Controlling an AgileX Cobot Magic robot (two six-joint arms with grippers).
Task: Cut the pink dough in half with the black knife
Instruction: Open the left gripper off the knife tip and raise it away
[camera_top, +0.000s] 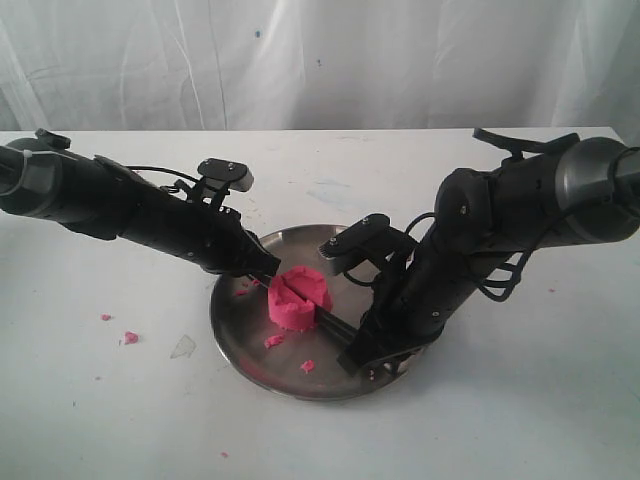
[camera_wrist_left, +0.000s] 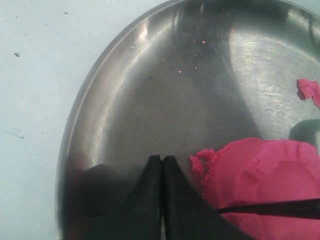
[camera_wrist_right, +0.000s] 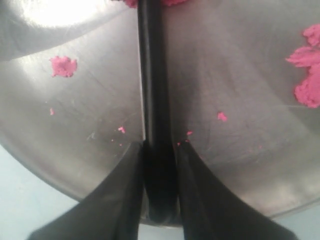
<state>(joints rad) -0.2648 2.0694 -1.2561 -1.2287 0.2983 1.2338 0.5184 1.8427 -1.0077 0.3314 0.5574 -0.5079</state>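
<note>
The pink dough (camera_top: 298, 296) is a round lump near the middle of the steel plate (camera_top: 238, 322), with a slit across its top where the black knife (camera_top: 331, 320) lies in it. My right gripper (camera_wrist_right: 160, 144) is shut on the knife's handle (camera_wrist_right: 154, 100) at the plate's near right rim. The blade edge (camera_wrist_left: 280, 207) crosses the dough (camera_wrist_left: 270, 175) in the left wrist view. My left gripper (camera_wrist_left: 162, 158) is shut with nothing between its fingers, low over the plate (camera_wrist_left: 150, 100) just beside the dough's left side.
Small pink crumbs lie on the plate (camera_top: 273, 341) (camera_top: 307, 366) and on the white table at the left (camera_top: 130, 337). A clear scrap (camera_top: 183, 346) lies left of the plate. A white curtain hangs behind the table.
</note>
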